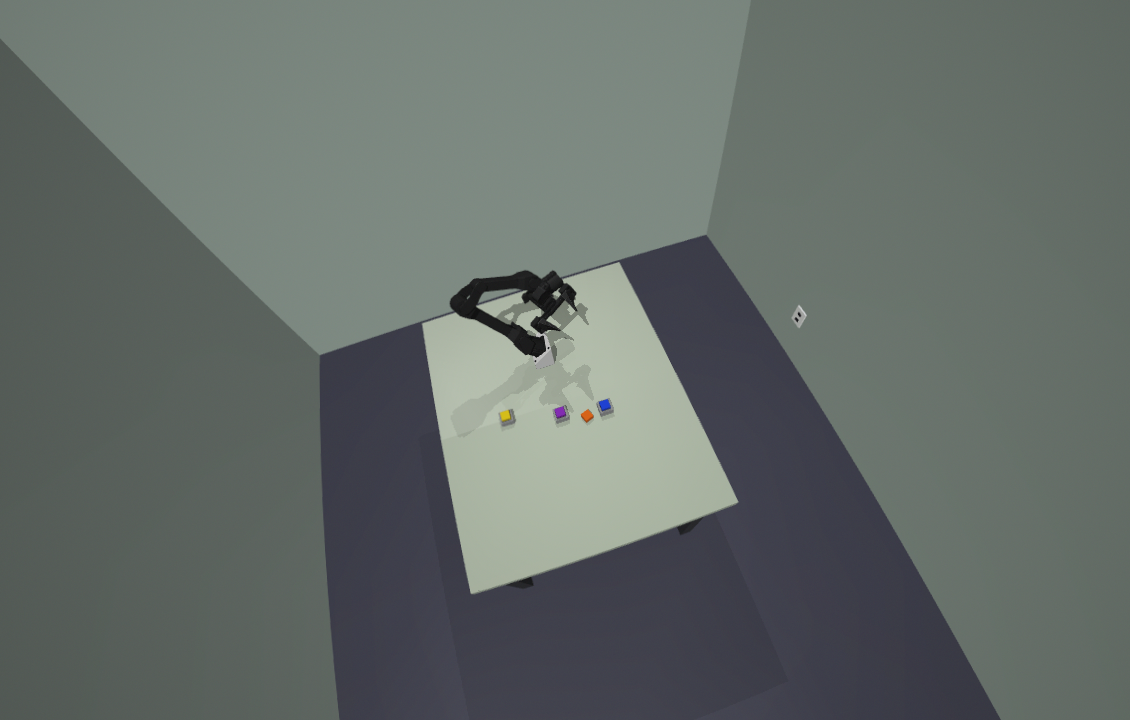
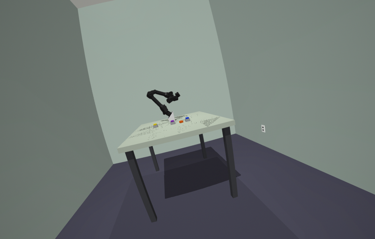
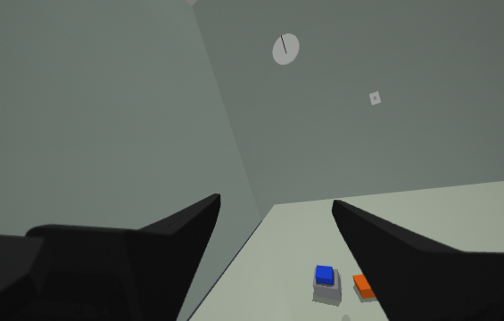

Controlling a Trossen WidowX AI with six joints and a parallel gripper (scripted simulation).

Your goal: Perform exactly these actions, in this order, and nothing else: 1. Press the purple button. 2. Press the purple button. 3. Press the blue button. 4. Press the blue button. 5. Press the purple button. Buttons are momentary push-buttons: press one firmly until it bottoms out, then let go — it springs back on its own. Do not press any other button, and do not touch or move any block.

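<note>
The purple button [image 1: 560, 412] [image 2: 172, 121] sits on a grey base between the yellow button and the orange block. The blue button [image 1: 605, 404] [image 2: 187, 118] [image 3: 325, 275] sits on its grey base to the right of the orange block in the top and exterior views. Both caps stand raised on their bases. My gripper [image 1: 573, 323] [image 2: 174, 98] [image 3: 275, 202] is open with nothing between its fingers. It hangs well above the table, touching no button. The purple button does not show in the wrist view.
An orange block [image 1: 587, 415] [image 2: 181, 121] [image 3: 363, 286] lies between the purple and blue buttons, partly hidden by a finger in the wrist view. A yellow button [image 1: 505, 415] [image 2: 155, 124] stands left of the purple one. All stand on the pale table [image 1: 569, 501] [image 2: 183, 135].
</note>
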